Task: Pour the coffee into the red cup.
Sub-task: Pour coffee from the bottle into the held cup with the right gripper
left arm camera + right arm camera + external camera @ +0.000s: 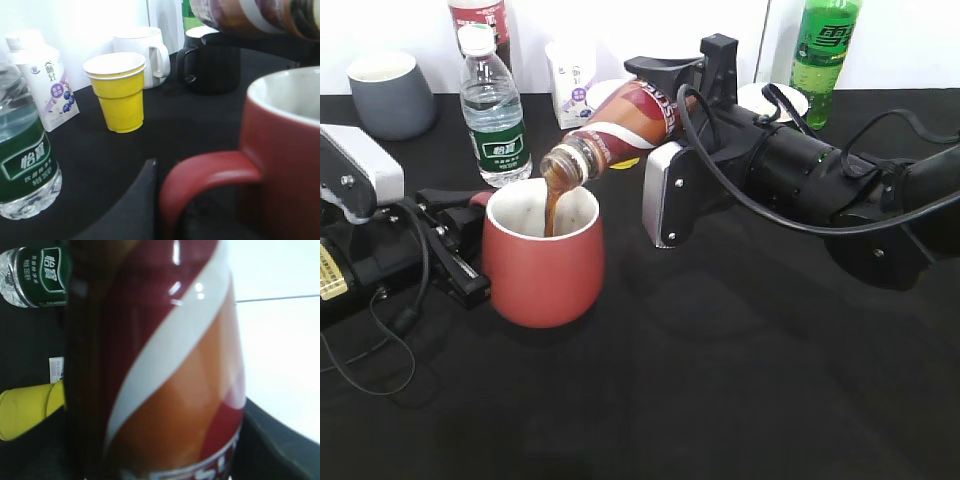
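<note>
Above red cup, tilted right claw.

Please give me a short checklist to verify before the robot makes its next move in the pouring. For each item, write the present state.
1. Coffee bottle is tilted, mouth over the red cup: ok.
2. Brown stream falls inside the cup's rim, with no spill visible on the black table: ok.
3. Right gripper holds the bottle's body firmly: ok.
4. Left gripper steadies the cup at its handle: it is at the handle, and its jaws are closed: ok.
5. Fill level in the cup is below the rim: ok.
6. Water bottle stands clear of the pouring path: ok.
</note>
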